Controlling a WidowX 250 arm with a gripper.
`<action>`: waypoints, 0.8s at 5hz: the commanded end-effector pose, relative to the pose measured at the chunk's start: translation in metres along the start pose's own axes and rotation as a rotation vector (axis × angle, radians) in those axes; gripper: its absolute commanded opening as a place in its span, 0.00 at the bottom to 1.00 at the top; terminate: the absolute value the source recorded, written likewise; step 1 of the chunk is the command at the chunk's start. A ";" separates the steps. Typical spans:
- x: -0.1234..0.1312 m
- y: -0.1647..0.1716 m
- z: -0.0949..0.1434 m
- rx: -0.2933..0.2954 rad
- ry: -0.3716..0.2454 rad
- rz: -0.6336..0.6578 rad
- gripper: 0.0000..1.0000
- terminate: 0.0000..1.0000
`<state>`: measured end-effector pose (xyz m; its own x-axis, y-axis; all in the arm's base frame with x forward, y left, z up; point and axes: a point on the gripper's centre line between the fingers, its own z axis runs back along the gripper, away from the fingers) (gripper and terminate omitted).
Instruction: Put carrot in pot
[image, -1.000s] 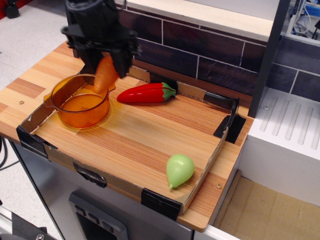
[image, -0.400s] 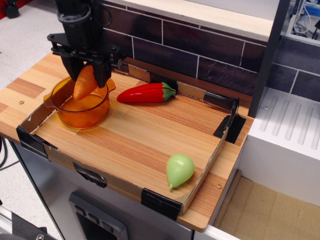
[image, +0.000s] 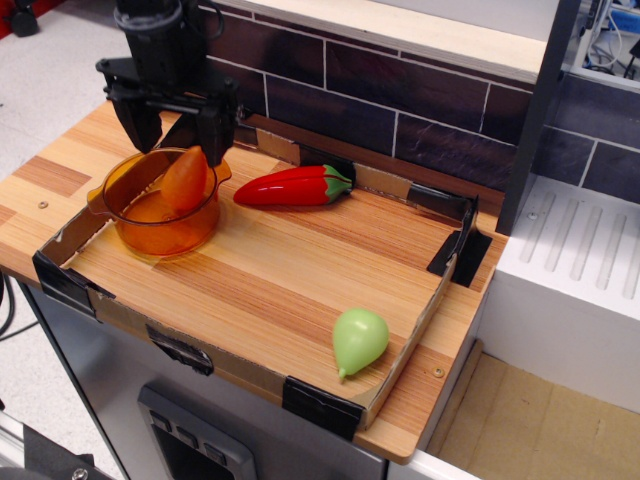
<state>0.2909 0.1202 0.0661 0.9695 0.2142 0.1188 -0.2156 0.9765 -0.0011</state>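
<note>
A light wooden worktop (image: 300, 275) with striped grain sits atop a grey cabinet (image: 190, 420). A low cardboard border (image: 400, 345), patched with black tape at its corners, fences part of the surface. Behind runs a dark brick-tiled wall (image: 400, 100) capped by a pale ledge (image: 420, 30). A dark upright post (image: 535, 110) stands beside a white ribbed drainboard (image: 580, 250). Speckled grey floor (image: 55, 70) shows at upper left.

The carrot (image: 185, 178) sits in the pot (image: 160, 205), leaning against its right wall with the blunt tip up. Directly above hangs the tool (image: 177, 118), fingers spread apart, holding nothing. On the tabletop (image: 280, 270), a red chili (image: 290, 187) lies just beside the pot; a green pear (image: 358, 340) rests near the front edge.
</note>
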 end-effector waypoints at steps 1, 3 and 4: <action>0.008 -0.003 0.051 -0.034 -0.099 -0.015 1.00 0.00; 0.011 -0.010 0.077 -0.078 -0.110 -0.032 1.00 0.00; 0.011 -0.010 0.077 -0.078 -0.110 -0.032 1.00 1.00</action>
